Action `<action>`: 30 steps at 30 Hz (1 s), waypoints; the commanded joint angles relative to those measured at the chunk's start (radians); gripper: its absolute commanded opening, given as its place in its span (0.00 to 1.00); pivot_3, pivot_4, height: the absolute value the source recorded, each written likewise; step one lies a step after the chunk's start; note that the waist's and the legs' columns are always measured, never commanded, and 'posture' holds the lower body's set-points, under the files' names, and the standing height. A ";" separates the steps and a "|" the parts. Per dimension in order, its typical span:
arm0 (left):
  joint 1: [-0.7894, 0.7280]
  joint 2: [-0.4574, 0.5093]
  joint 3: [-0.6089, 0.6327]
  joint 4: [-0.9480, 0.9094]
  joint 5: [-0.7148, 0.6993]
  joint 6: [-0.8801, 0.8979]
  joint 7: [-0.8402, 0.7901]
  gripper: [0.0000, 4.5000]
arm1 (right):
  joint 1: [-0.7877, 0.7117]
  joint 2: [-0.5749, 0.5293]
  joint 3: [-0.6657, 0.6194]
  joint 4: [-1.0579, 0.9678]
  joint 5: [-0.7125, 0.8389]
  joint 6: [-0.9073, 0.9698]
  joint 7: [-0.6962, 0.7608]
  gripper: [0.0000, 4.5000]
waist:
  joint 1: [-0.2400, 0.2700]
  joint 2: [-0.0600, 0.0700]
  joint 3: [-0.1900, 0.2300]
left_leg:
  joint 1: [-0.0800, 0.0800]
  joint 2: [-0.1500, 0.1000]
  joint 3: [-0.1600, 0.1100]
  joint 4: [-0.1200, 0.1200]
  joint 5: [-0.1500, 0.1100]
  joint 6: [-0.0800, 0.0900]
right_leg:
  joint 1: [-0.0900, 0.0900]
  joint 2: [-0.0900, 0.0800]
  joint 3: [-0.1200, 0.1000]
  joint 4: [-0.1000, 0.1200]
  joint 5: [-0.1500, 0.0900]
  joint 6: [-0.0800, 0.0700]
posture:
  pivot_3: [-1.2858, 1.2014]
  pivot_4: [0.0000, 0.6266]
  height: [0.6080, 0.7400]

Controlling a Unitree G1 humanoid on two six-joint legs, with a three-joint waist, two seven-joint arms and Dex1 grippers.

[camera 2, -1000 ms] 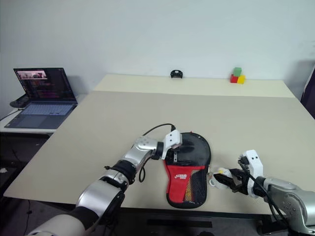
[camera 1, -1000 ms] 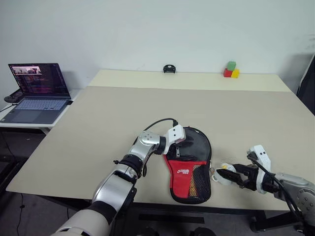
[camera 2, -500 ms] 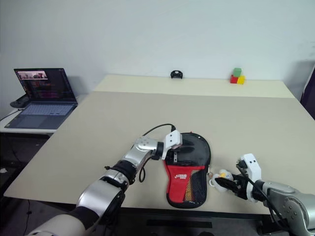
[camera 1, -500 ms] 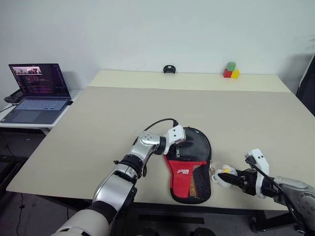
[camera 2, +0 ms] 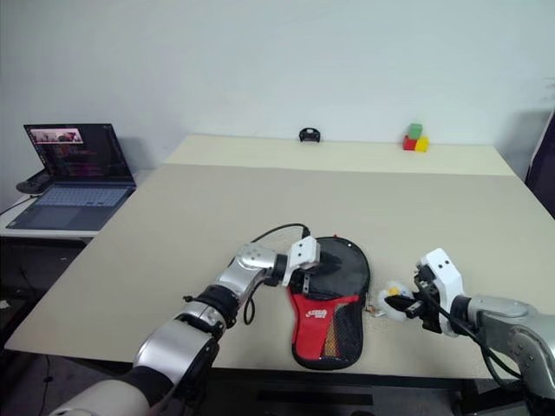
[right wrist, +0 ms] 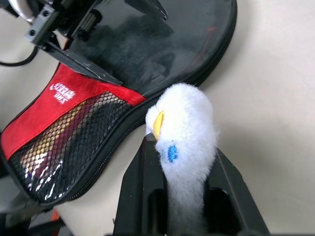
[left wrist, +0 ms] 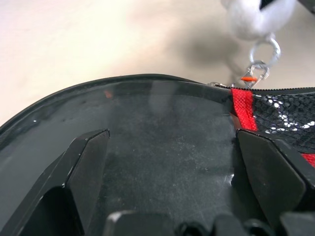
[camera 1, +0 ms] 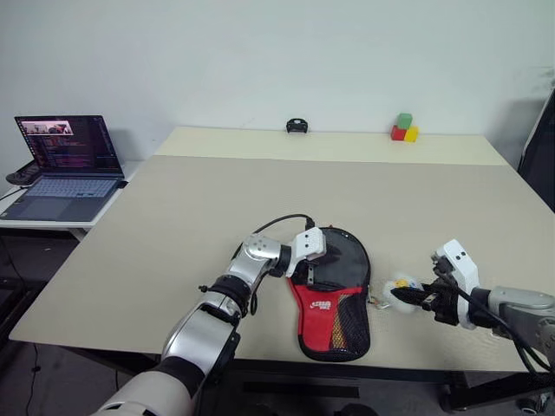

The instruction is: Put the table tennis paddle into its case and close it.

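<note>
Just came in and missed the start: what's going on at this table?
The robot is closing a paddle-shaped black and red fabric case lying near the table's front edge. Its left gripper, fingers open, presses on the case's black top. Its right gripper has its fingers clamped on a fluffy white bird charm linked by metal rings to the case's zipper. The paddle's handle can be seen through the case's mesh window.

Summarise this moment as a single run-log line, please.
case: on table, looks zipped | left gripper: open, on case top | right gripper: shut on white plush zipper charm
</note>
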 commanded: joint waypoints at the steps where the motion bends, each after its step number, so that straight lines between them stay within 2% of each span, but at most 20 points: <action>1: 0.076 0.018 -0.096 0.070 0.108 0.037 -0.069 1.00 | -0.019 -0.045 -0.017 -0.035 0.037 0.003 0.036 0.06 | 0.000 -0.001 -0.001 | 0.000 0.000 0.000 0.000 0.000 0.000 | 0.000 0.000 0.000 0.000 0.000 0.000 | 0.52 0.24 1.00; 10: 0.090 0.042 -0.120 0.095 0.142 0.039 -0.056 1.00 | -0.005 -0.087 -0.011 -0.047 0.056 0.011 0.059 0.06 | -0.001 -0.004 -0.006 | 0.001 0.001 0.000 0.000 0.000 0.001 | 0.001 0.000 0.000 -0.001 0.000 0.000 | 0.52 0.24 1.00; 21: 0.100 0.040 -0.128 0.091 0.138 0.046 -0.057 1.00 | 0.084 -0.157 -0.058 -0.095 0.124 0.020 0.104 0.06 | -0.003 -0.005 -0.019 | 0.001 0.003 -0.003 -0.002 -0.002 0.002 | 0.004 0.000 0.000 -0.007 -0.001 -0.001 | 0.52 0.24 1.00; 30: 0.102 0.042 -0.131 0.090 0.136 0.047 -0.059 1.00 | 0.183 -0.155 -0.058 -0.230 0.219 0.033 0.101 0.06 | -0.002 -0.003 -0.024 | 0.001 0.003 -0.003 -0.002 -0.005 0.006 | 0.005 0.000 0.000 -0.010 -0.002 -0.001 | 0.52 0.24 1.00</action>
